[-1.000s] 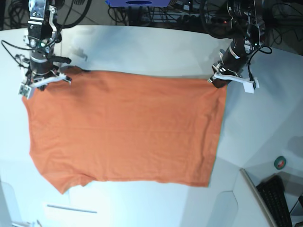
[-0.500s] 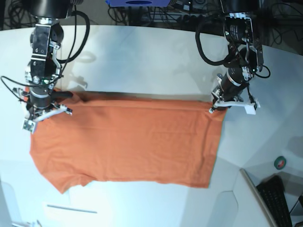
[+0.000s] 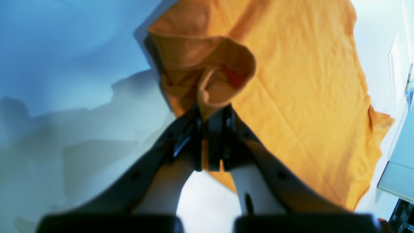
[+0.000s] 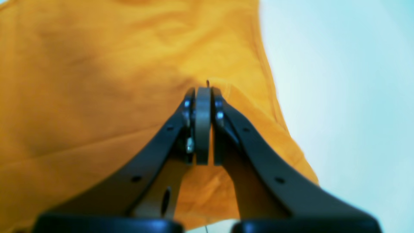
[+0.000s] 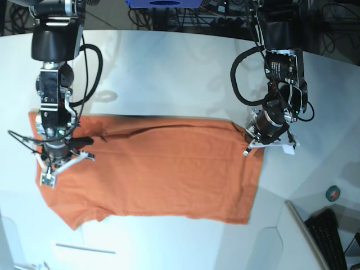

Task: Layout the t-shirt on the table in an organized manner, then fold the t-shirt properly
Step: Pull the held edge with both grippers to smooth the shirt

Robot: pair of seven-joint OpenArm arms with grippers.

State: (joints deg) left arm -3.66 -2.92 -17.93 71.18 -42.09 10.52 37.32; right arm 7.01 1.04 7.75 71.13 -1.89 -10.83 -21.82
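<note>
The orange t-shirt (image 5: 157, 180) lies spread on the white table (image 5: 169, 67), its far edge lifted and doubled toward the near side. At the shirt's right far corner, my left gripper (image 5: 251, 143) is shut on a curled bunch of fabric, seen close up in the left wrist view, where the gripper (image 3: 211, 113) pinches the t-shirt (image 3: 307, 81). My right gripper (image 5: 61, 162) is shut on the left far corner. In the right wrist view the gripper (image 4: 203, 92) has its pads pressed together on the t-shirt (image 4: 97, 64).
A green tape roll (image 5: 334, 193) and a black keyboard (image 5: 329, 239) sit at the lower right on the table. Cables and a blue object (image 5: 163, 3) line the back. A thin grey strip (image 5: 84, 248) lies near the front left.
Both grippers have moved toward the near side, carrying the shirt's far edge with them. The visible orange area has become shorter front to back.
</note>
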